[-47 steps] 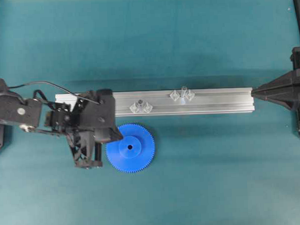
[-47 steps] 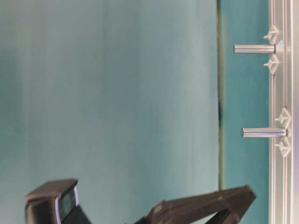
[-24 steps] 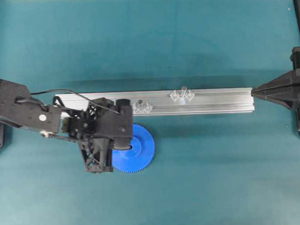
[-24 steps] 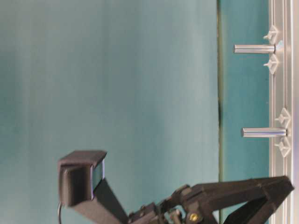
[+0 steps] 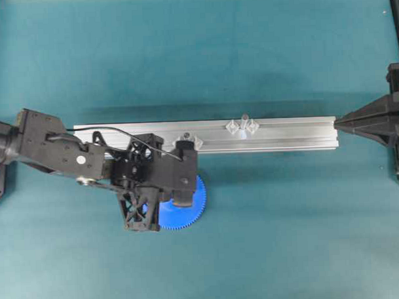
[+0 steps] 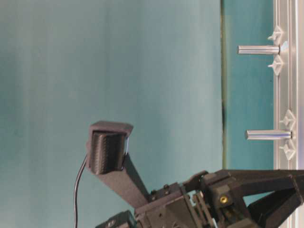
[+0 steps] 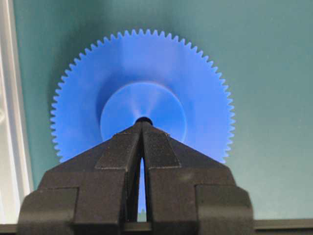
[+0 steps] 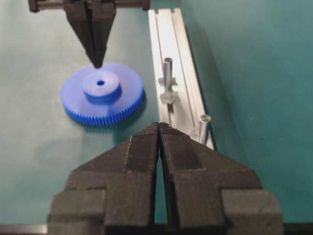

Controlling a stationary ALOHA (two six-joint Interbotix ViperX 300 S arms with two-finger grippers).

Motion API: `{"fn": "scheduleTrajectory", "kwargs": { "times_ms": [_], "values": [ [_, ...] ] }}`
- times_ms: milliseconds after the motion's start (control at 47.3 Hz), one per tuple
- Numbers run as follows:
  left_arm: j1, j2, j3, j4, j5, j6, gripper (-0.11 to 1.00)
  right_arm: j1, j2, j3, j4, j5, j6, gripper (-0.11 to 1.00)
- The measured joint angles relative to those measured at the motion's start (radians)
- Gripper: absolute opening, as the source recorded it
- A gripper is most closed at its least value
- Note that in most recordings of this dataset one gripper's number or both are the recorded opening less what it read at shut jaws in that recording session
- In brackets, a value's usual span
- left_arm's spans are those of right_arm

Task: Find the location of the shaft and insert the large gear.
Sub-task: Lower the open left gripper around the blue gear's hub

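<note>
Teal matting covers the whole table (image 5: pixel 268 245), and over it the left gripper (image 7: pixel 142 123) hangs with jaws pressed together, gripping nothing, its tips right above the large gear's (image 7: pixel 195 83) centre hole. That blue gear lies flat, just beside the aluminium rail (image 5: pixel 284 133). Along the rail stands the shaft (image 5: pixel 244 120), well apart from the gear. At the rail's far end, the right gripper (image 8: pixel 160 128) sits clenched and empty, with bare mat all around.

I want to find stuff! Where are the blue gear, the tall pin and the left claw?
large gear (image 8: pixel 117 105), right wrist view, toothed rim.
shaft (image 8: pixel 167 68), right wrist view, upper stem.
left gripper (image 7: pixel 142 126), left wrist view, closed fingertips.
</note>
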Motion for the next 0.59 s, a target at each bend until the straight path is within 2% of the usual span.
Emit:
{"fn": "scheduleTrajectory", "kwargs": {
  "times_ms": [338, 592],
  "values": [
    [0.002, 0.049, -0.055, 0.0, 0.092, 0.021, 0.01, -0.002, -0.023, 0.012, 0.0, 0.002, 0.0, 0.04],
    [0.002, 0.064, -0.074, 0.0, 0.109, 0.02, 0.01, -0.009, -0.028, 0.014, 0.0, 0.012, 0.0, 0.04]
  ]
}}
